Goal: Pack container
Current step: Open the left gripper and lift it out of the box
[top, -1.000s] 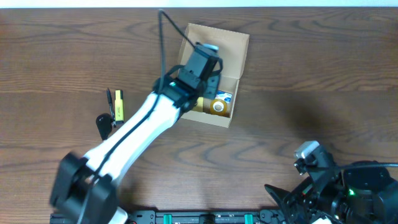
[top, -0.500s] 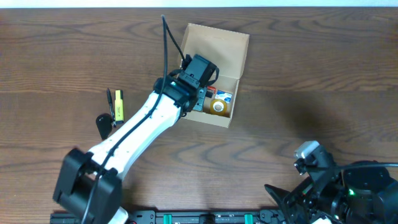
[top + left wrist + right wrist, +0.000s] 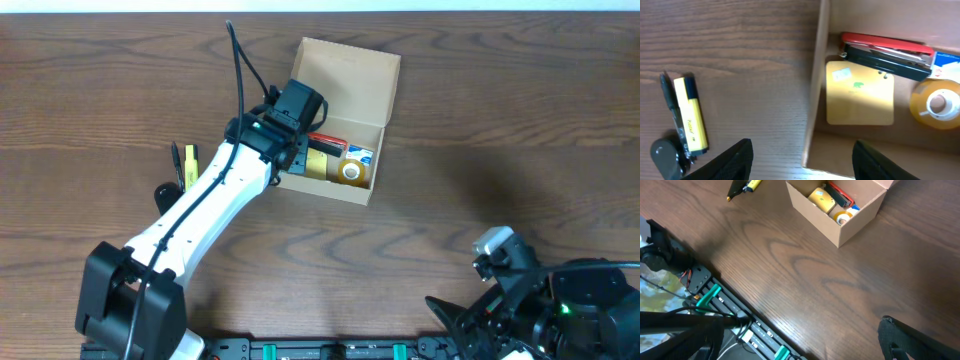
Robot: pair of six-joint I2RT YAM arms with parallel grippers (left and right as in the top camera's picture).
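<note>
The container (image 3: 332,188) looks light, prob thin crushable card w/ floppy flap lid (image 3: 350,70), so grip a side wall; left end effector (image 3: 802,146) fingers apart, empty.

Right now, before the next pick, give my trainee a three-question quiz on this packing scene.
1. True or false: the yellow highlighter lies inside the container.
2. Pick one: the stapler in the container has a top that is A) red B) green C) white.
3. Fill in: the left gripper, over the container's wall, is ____ and holds nothing.
Key: 1 false, it lies on the table beside a black pen. 2 A. 3 open.
</note>
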